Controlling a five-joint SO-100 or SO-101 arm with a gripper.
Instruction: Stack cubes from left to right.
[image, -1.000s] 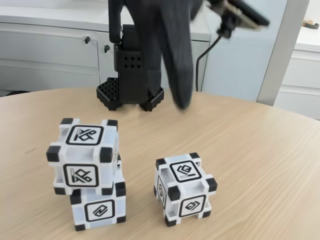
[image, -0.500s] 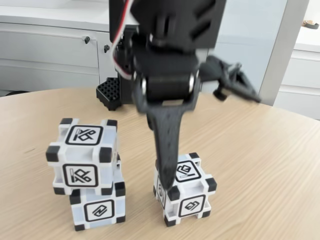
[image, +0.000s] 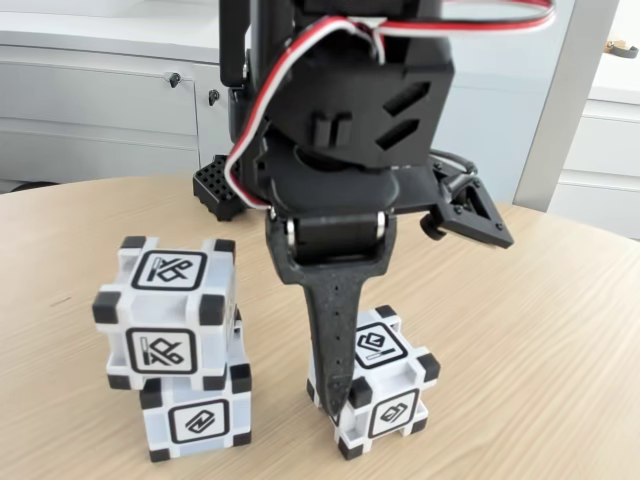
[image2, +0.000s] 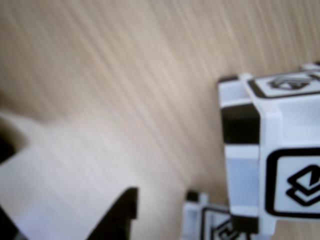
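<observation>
Behind the gripper (image: 335, 385), the lone cube (image: 380, 385) is half hidden; grip state unclear.

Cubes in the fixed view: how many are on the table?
3. Two are stacked at the left, the top cube resting on the bottom cube. The third cube sits alone to their right, with the claw's finger partly covering it.

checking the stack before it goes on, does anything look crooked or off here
Yes: in the fixed view the top cube of the left stack sits shifted left, overhanging the bottom cube. The tool's finger is down against the lone cube.
</observation>
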